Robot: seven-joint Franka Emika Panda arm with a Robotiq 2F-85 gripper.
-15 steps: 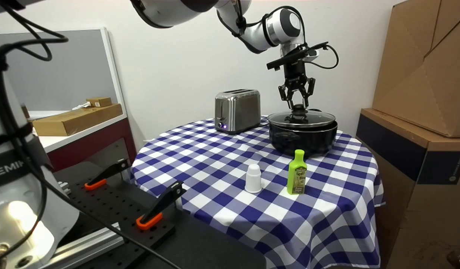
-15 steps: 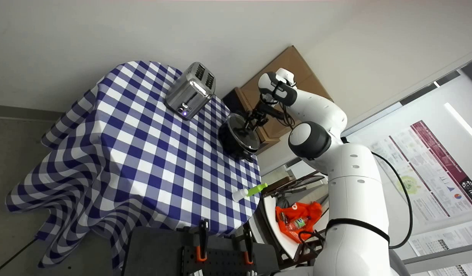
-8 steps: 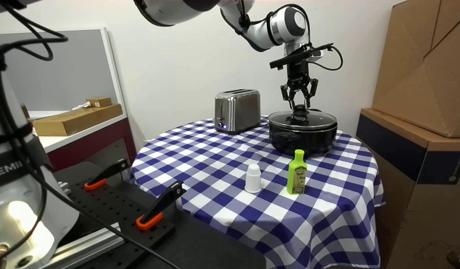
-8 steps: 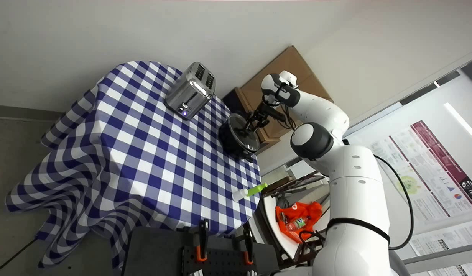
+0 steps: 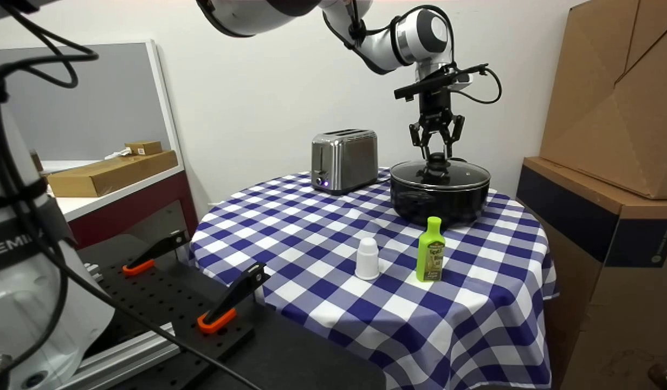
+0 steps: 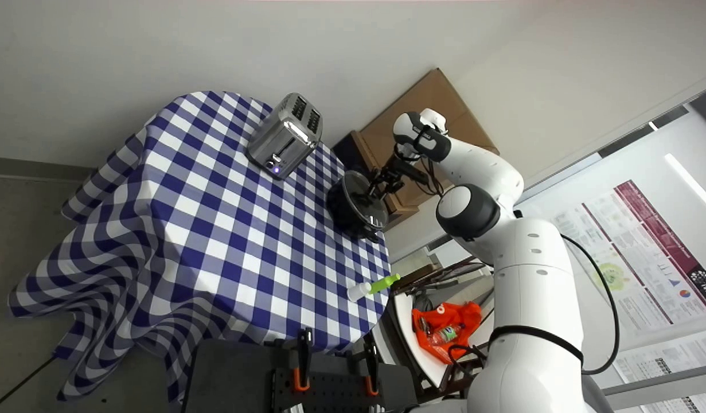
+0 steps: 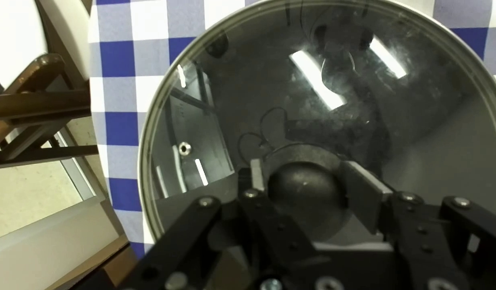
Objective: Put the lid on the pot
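Observation:
The clear glass lid [image 5: 466, 174] with metal rim lies level on top of the black pot [image 5: 439, 205], its rim about even with the pot's rim. In an exterior view the lid [image 6: 354, 182] also covers the pot [image 6: 339, 213]. My gripper [image 5: 438, 154] points down over the lid's centre, its fingers closed around the black knob. In the wrist view the gripper [image 7: 303, 179] has a pad on each side of the knob [image 7: 306, 187]; the right pad touches it, the left looks very close. The lid [image 7: 252, 60] fills much of that view and hides most of the pot.
A silver toaster [image 5: 347, 161] stands left of the pot on the checkered tablecloth [image 5: 311, 244]. A white shaker [image 5: 367, 259] and a green bottle [image 5: 431, 250] stand in front of the pot. Cardboard boxes [image 5: 609, 108] stand to the right, a wall behind.
In an exterior view my gripper and the lid have moved slightly right together. The lid, earlier raised and offset left, now sits down level on the pot. The pot has not moved.

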